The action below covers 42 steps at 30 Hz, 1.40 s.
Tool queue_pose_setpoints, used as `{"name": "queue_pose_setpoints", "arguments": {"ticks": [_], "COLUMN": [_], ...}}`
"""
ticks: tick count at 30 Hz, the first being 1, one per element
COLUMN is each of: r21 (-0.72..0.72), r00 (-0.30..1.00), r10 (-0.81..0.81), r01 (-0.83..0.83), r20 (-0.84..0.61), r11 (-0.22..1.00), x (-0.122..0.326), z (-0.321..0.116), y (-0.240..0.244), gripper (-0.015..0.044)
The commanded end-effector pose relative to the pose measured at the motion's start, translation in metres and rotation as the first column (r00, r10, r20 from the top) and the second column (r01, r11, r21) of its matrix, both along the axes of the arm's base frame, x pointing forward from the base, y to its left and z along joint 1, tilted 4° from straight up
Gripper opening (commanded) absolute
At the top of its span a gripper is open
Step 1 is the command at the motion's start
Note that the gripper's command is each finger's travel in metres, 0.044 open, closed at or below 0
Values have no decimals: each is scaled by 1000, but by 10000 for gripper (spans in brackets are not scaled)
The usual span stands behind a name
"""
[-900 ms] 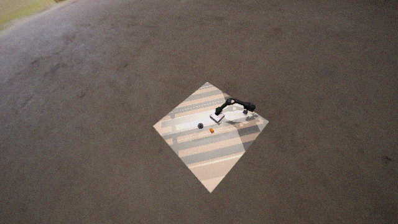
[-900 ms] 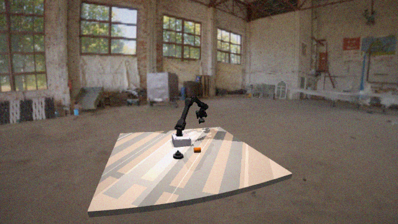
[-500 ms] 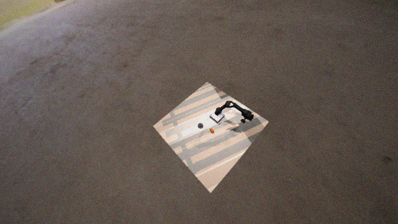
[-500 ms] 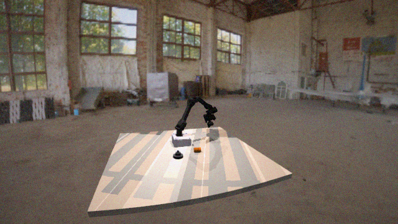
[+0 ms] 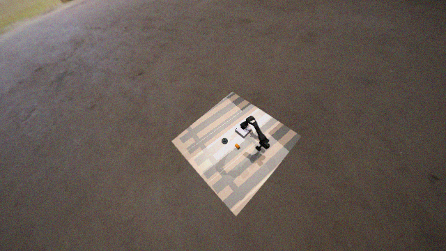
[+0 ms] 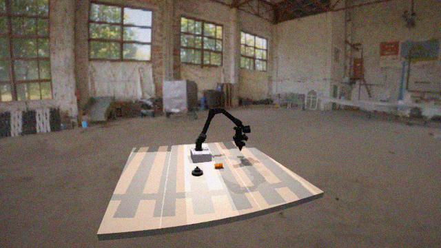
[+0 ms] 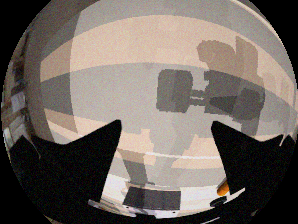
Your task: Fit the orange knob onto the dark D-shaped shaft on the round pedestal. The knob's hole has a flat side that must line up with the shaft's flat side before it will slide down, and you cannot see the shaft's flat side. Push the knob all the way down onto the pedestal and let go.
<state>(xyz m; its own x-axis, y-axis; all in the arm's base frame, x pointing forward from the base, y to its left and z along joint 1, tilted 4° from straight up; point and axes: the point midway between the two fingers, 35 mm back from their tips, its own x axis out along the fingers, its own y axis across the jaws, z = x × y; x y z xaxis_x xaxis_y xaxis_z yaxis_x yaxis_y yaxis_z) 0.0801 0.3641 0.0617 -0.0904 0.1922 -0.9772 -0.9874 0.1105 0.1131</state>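
The orange knob [image 5: 237, 146] [image 6: 218, 165] [image 7: 223, 189] lies on its side on the table; in the wrist view it shows at the lower right, partly hidden by the right finger. The dark round pedestal [image 5: 224, 141] [image 6: 197, 172] [image 7: 218, 202] stands on the table to the left of the knob in the exterior view, its short shaft pointing up. The shaft's flat side cannot be made out. My gripper [image 6: 240, 149] [image 7: 169, 125] is wide open and empty. It hangs above the table, to the right of the knob in the exterior view, with its fingers pointing down.
The arm's pale base block [image 5: 242, 131] [image 6: 201, 157] [image 7: 152, 198] stands behind the pedestal and knob in the exterior view. The striped table [image 5: 237, 206] [image 6: 138, 220] has its edges well away from both. The arm casts shadows on the table.
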Motion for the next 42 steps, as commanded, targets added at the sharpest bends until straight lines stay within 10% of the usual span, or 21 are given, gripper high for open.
{"name": "queue_pose_setpoints", "arguments": {"ticks": [1, 16, 42], "r21": [-45, -294, -296], "r00": [998, 990, 990], "r10": [-20, -62, -62], "r01": [23, 97, 97], "r20": [66, 126, 125], "r11": [999, 951, 950], "x": [61, 181, 185], "z": [-1, -9, -55], "y": [-40, -246, -245], "gripper": [440, 440, 440]}}
